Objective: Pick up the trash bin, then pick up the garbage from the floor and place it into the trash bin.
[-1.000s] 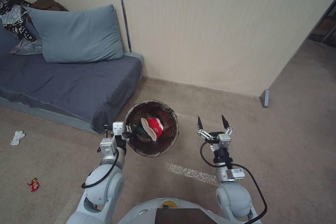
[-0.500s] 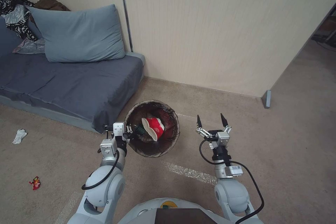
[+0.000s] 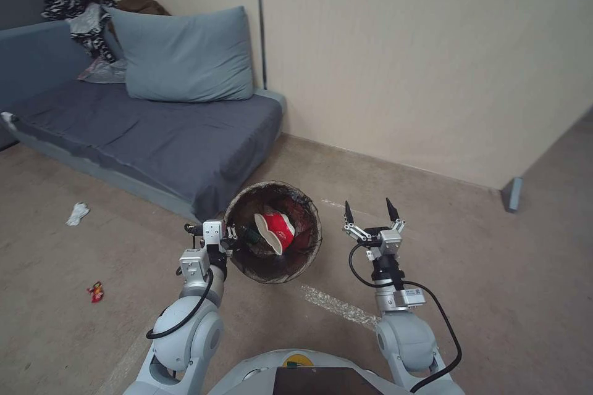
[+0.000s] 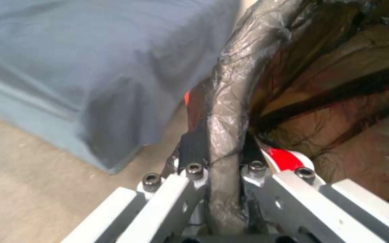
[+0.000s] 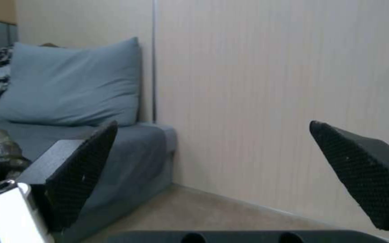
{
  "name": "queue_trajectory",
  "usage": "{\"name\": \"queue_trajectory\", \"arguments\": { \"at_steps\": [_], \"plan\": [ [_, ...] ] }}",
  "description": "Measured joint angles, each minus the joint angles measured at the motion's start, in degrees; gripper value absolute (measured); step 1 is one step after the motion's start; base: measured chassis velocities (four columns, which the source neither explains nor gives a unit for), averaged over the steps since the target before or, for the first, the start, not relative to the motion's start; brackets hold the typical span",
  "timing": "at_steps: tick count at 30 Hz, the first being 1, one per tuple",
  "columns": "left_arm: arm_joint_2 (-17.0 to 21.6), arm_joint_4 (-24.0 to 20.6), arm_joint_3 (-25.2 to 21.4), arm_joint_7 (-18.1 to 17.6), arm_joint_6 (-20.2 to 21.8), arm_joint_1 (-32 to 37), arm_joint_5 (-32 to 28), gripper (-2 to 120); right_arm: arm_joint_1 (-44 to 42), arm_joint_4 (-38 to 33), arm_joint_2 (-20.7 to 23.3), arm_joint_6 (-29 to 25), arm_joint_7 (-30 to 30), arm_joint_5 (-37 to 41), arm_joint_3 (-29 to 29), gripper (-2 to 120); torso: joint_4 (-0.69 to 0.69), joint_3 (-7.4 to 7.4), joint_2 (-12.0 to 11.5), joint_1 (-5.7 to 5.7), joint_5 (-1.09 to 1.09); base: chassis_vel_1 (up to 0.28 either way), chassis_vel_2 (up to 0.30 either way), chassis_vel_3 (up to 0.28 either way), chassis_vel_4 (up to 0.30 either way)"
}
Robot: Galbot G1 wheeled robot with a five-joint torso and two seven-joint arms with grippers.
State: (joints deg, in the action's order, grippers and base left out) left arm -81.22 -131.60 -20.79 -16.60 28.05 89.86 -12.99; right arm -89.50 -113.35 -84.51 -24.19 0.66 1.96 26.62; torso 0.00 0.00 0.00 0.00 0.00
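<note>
Since the earlier frame the whole head view had shifted – the camera had turned, the sofa [image 3: 154, 129] and floor litter sitting further right. The left pincer [image 3: 233, 239] stayed clamped on the crinkled, bag-wrapped rim of the trash bin [image 3: 309, 222], held beside the sofa corner; a red-and-white cup [image 3: 276, 231] lay inside. The right pincer [image 3: 369, 211] hung beside the bin – textured black tips spread wide, holding nothing

Two grippers are showing — the left gripper [image 3: 231, 238] and the right gripper [image 3: 369, 212]. One trash bin [image 3: 272, 232] is holding one red-and-white cup [image 3: 275, 231]. Two litter pieces are lying on the floor — one white tissue [image 3: 78, 213], one red wrapper [image 3: 96, 291]. One pillow [image 3: 179, 54] is sitting on one sofa [image 3: 154, 136].
</note>
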Motion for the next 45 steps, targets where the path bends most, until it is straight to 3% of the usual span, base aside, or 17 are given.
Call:
{"name": "queue_trajectory", "arguments": {
  "at_steps": [45],
  "plan": [
    [0.16, -0.65, -0.14, 0.11, 0.99, 0.06, -0.46, 0, 1.58, 1.42, 0.02, 1.11, 0.08, -0.39, -0.11, 100, 0.00, 0.00, 0.00, 0.00, 0.00, 0.123, 0.125, 0.119, 0.123]
  ]
}}
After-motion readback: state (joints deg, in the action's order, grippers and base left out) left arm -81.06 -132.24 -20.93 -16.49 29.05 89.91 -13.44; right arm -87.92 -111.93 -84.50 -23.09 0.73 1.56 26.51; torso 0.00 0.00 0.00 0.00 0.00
